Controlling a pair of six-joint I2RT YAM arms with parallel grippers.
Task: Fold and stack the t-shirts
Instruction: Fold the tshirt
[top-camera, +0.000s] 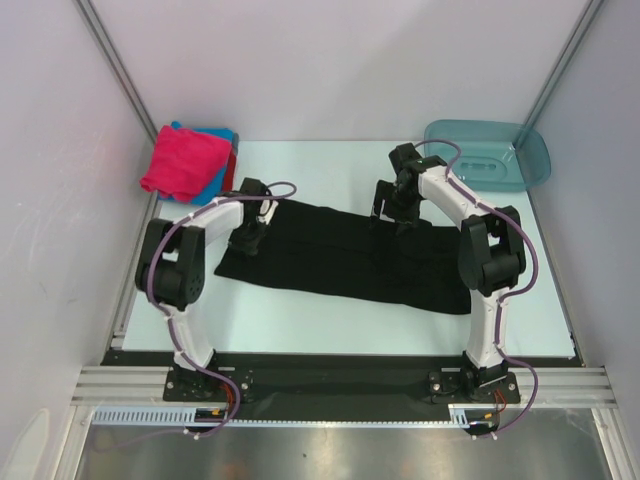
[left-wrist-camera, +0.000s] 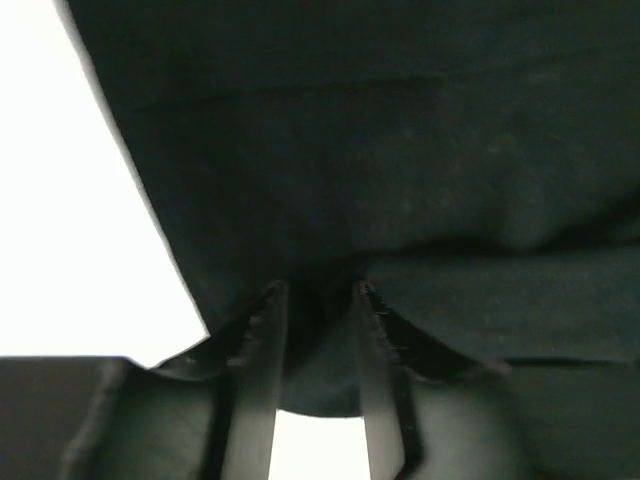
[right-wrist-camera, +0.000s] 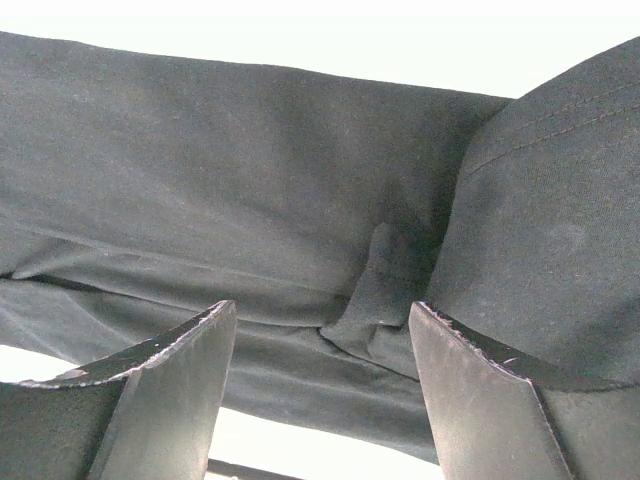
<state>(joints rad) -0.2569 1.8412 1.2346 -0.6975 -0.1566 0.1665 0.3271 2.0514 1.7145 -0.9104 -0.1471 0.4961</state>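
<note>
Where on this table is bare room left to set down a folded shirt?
Bare table runs between the black t-shirt and the arm bases, and along the far edge between the pink-topped shirt stack and teal basin. Crowded: the middle and both far corners.

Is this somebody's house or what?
Probably a robot lab booth, not a house: a left arm and right arm mounted on a metal rail, plain white walls, a table with a black shirt.

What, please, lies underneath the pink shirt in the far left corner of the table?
A blue shirt shows beneath the pink shirt, with a red shirt edging out at the right. Most of both is covered, so their folds and order cannot be told.
</note>
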